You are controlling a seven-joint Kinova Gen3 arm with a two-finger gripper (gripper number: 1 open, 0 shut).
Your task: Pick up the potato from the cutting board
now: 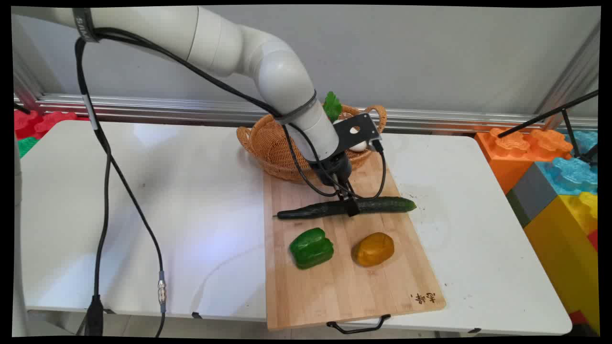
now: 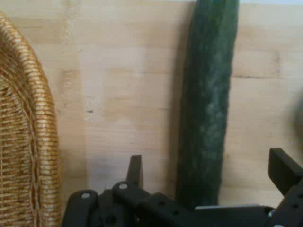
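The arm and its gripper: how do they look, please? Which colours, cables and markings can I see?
The arm is glossy white, made of rounded tubular links, with a dark lettered band near its upper end. Black cables hang from it and loop at the wrist. A black plate with a hole sits beside the black two-finger gripper.

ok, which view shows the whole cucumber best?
Main view: the long dark green cucumber lies end to end across the wooden cutting board. Hand view shows only its middle stretch, running between the open fingers of the black hand.

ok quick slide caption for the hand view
Open gripper straddling a dark green cucumber on a wooden cutting board, wicker basket alongside.
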